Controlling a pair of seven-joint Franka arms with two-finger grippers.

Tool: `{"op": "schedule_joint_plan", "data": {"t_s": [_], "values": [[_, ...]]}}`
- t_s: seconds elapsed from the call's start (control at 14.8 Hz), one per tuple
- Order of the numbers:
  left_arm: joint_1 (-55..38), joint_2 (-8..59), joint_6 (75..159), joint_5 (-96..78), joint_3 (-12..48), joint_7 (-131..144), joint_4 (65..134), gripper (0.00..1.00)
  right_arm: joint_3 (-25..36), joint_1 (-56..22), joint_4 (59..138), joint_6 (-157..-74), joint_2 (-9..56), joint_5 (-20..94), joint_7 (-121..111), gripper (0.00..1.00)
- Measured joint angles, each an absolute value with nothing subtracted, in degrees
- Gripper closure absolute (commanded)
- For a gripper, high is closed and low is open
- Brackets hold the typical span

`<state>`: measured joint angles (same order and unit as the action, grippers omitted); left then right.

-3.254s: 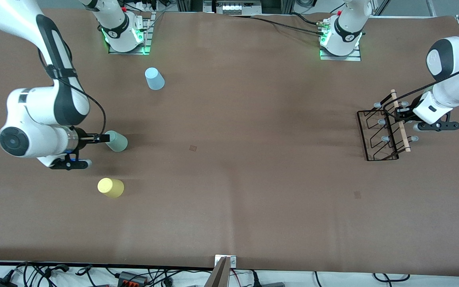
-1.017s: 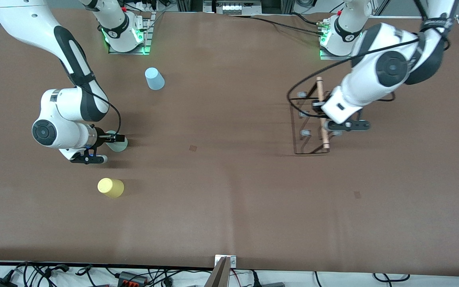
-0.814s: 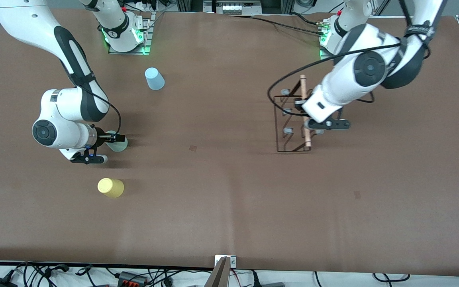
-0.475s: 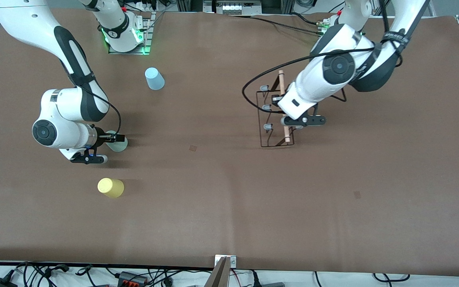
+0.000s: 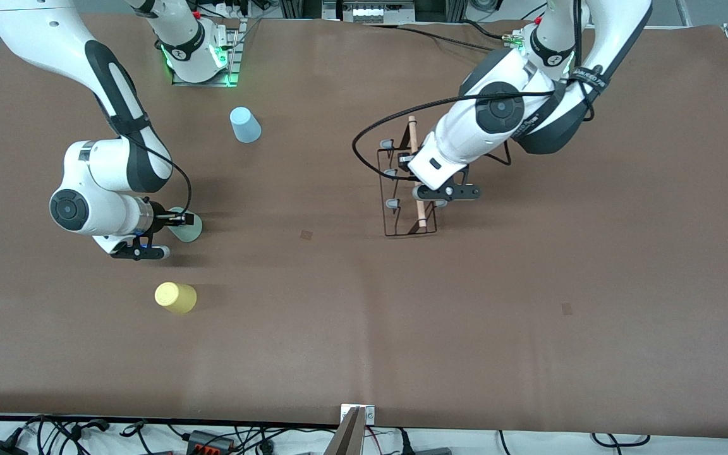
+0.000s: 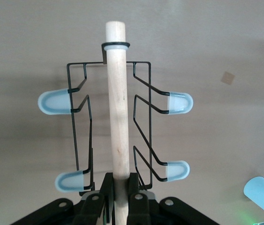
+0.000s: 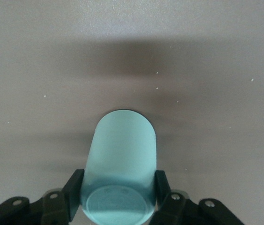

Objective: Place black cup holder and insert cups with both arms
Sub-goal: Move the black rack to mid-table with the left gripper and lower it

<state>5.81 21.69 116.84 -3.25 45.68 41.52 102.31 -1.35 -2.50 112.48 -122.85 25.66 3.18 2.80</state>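
We see the rack (image 5: 407,189) held by its wooden rod (image 6: 119,117) in the left gripper (image 5: 416,165), whose fingers are clamped on the rod, over the middle of the table (image 5: 364,328). Its pegs (image 6: 53,101) carry no cups. Open brown surface lies all around it, widest toward the front camera.

The right gripper (image 5: 181,219) is closed on the green cup (image 7: 121,164), fingers pressed to its two sides, at the right arm's end of the table. The yellow cup (image 5: 175,297) stands nearer the camera than the green one, the blue cup (image 5: 245,124) farther; both are apart from it and well inside the table's edges.
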Motion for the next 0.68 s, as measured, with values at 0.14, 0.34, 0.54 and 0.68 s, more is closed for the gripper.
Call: {"op": "schedule_joint_plan", "data": {"t_s": [0.14,0.34,0.54,0.68], "values": [[4.7,22.2,117.8,-3.2,45.7,41.6,102.1,0.99,-1.4,-2.5,111.7,-122.8,25.5,3.2,2.7,0.67],[3.7,23.1,119.8,-3.2,45.6,41.8,102.1,0.99,-1.5,-2.8,107.8,-118.0,24.2,3.2,2.7,0.67],[2.2,24.9,121.5,-0.8,45.6,43.1,102.1,0.99,-2.5,-3.1,101.3,-110.1,22.8,3.3,2.8,0.69],[0.6,26.6,122.1,2.7,45.5,46.2,101.2,0.99,-4.1,-3.1,97.5,-106.1,22.6,3.4,2.8,0.70]]}}
